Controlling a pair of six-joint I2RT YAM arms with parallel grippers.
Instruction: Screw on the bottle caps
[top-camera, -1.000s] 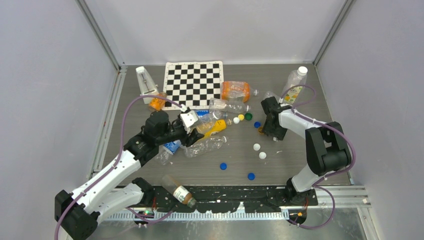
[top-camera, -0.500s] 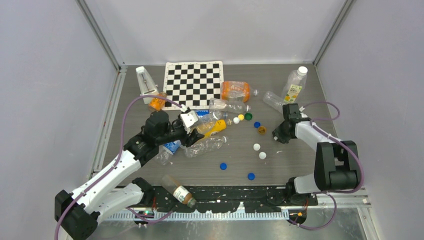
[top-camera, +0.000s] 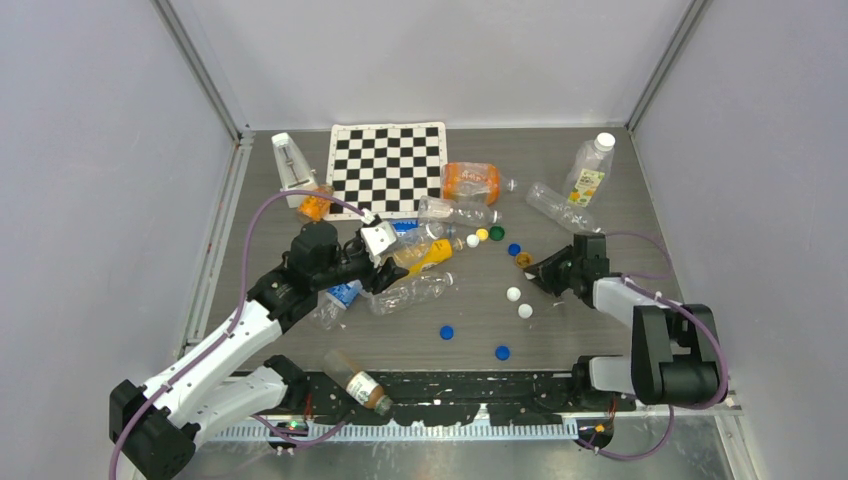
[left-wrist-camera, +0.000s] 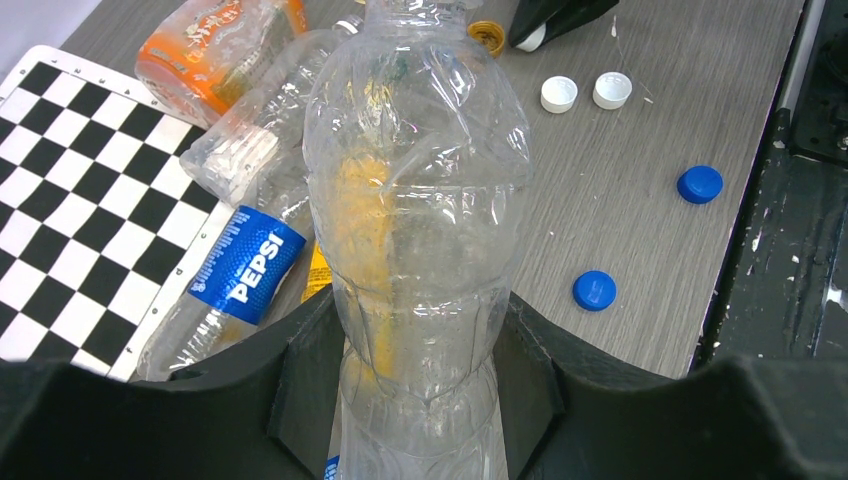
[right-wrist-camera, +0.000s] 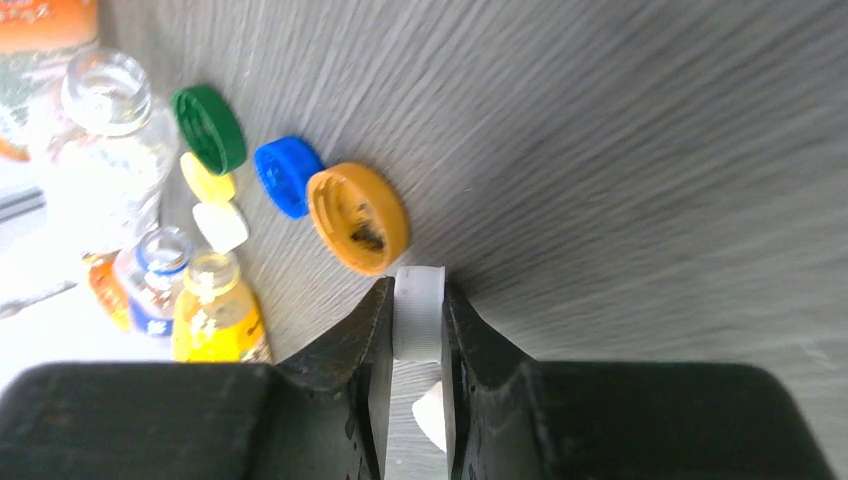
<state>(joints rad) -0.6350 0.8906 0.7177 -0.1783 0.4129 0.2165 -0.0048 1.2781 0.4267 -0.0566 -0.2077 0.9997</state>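
Observation:
My left gripper (top-camera: 385, 272) is shut on a clear crumpled bottle (left-wrist-camera: 415, 200) and holds it by its lower body, neck pointing away; the bottle (top-camera: 415, 290) is held well above the table. My right gripper (right-wrist-camera: 418, 305) is shut on a white cap (right-wrist-camera: 418, 312), held edge-on between the fingertips. In the top view it (top-camera: 540, 275) points left, just right of an orange cap (top-camera: 523, 260). Blue (right-wrist-camera: 287, 175), green (right-wrist-camera: 209, 128), yellow (right-wrist-camera: 208, 178) and white (right-wrist-camera: 221, 226) caps lie beyond. Two white caps (top-camera: 513, 294) and two blue caps (top-camera: 446, 332) lie loose nearer me.
A checkerboard mat (top-camera: 388, 168) lies at the back. Around it are an orange-labelled bottle (top-camera: 470, 182), a Pepsi bottle (left-wrist-camera: 245, 265), a yellow bottle (top-camera: 428, 255), an upright capped bottle (top-camera: 590, 170), a lying clear bottle (top-camera: 560, 205) and a bottle at the front rail (top-camera: 357, 380).
My right arm has pulled back toward me and to the right, away from the far bottles, and its gripper now points left beside the orange cap. The left arm has not moved.

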